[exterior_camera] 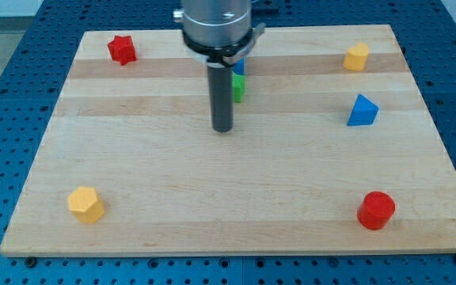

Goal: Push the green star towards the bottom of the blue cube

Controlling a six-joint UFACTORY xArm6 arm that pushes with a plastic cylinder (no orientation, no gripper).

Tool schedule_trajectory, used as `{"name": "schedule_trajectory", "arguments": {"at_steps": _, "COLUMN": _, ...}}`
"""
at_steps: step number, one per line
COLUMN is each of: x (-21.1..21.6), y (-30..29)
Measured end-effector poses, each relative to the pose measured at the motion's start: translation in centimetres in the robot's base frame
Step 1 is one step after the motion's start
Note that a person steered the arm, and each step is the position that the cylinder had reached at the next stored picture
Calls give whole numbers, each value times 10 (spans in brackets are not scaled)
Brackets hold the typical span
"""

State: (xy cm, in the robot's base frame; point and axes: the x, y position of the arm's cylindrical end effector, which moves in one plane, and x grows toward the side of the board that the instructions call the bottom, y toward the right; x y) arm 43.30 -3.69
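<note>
My arm's end is a broad grey metal collar [216, 28] with a dark lower rim; from it hangs a plain dark rod [223, 95], tip [224, 129] blunt.

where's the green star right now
The green star sits near the view's top centre of the board, mostly hidden behind the rod, directly below the blue cube. My tip is just below and left of it.
</note>
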Motion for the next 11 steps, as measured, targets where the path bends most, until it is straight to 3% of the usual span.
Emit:
{"name": "schedule_trajectory", "arguments": {"at_steps": 5, "x": -33, "y": 4}}
{"name": "schedule_trajectory", "arguments": {"at_steps": 11, "x": -43, "y": 7}}
